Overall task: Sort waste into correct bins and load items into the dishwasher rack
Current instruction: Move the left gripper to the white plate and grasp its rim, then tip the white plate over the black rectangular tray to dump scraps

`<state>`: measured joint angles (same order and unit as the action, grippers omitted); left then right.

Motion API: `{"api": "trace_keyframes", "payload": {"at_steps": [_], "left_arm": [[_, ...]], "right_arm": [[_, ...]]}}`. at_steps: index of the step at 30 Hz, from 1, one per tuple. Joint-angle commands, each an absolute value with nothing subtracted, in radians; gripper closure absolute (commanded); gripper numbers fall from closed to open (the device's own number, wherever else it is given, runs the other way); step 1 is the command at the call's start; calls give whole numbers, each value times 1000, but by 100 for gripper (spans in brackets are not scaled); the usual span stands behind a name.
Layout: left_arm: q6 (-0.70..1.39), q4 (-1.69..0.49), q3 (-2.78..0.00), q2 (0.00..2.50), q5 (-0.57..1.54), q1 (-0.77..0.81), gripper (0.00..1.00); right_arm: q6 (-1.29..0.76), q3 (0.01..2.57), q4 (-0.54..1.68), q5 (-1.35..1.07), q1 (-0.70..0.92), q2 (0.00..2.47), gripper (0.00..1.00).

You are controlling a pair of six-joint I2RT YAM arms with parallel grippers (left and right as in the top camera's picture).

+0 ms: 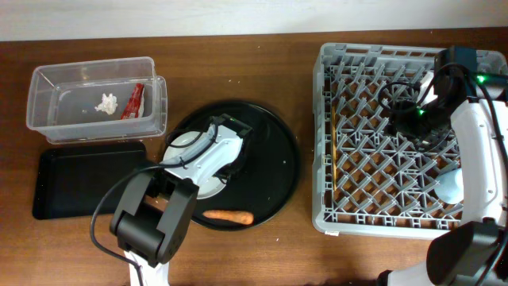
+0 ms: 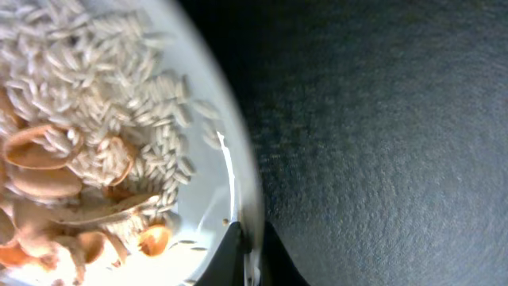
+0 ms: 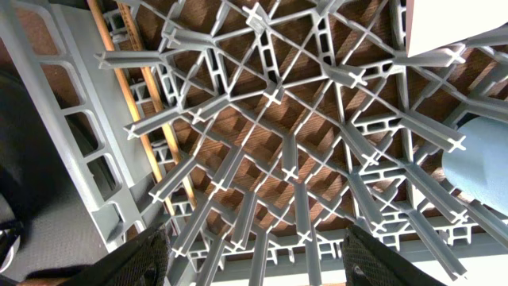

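"So what is it all sitting on?"

"Brown wood-grain table [image 1: 262, 79], with a strip of pale wall [image 1: 159, 16] along the far edge."

"Any writing?"

"Pale marks on the red crinkled wrapper [image 1: 133, 101] in the clear rectangular plastic tub [image 1: 48, 79], too small to read."

"And the grippers?"

"The left gripper [image 2: 252, 256] is clamped on the rim of the round grey plate [image 2: 210, 202] of rice and beige food scraps [image 2: 48, 175], which sits on the large round black tray [image 2: 381, 143]. The right gripper [image 3: 262, 262] hangs with its fingers apart over the large square grey plastic dishwasher rack [image 3: 295, 191], where the thin wooden chopsticks [image 3: 131, 87] lie."
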<state>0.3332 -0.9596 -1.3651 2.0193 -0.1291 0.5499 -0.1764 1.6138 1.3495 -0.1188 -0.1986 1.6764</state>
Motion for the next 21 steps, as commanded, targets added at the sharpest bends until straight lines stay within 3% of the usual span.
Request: {"api": "trace_keyframes", "payload": {"at_steps": [1,16,21], "left_arm": [[345,-973,-1342,2054,-192,541,99],[403,-1288,-1640,2053,-329,532,100],[411,-1355,-1679,2017,-279,466,100]], "right_arm": [[-168,1626,1347,-120,-197,1658,31],[-160,1626,1348,-120,-198,1658,31],[-160,1626,1348,-120,-198,1658,30]]}}
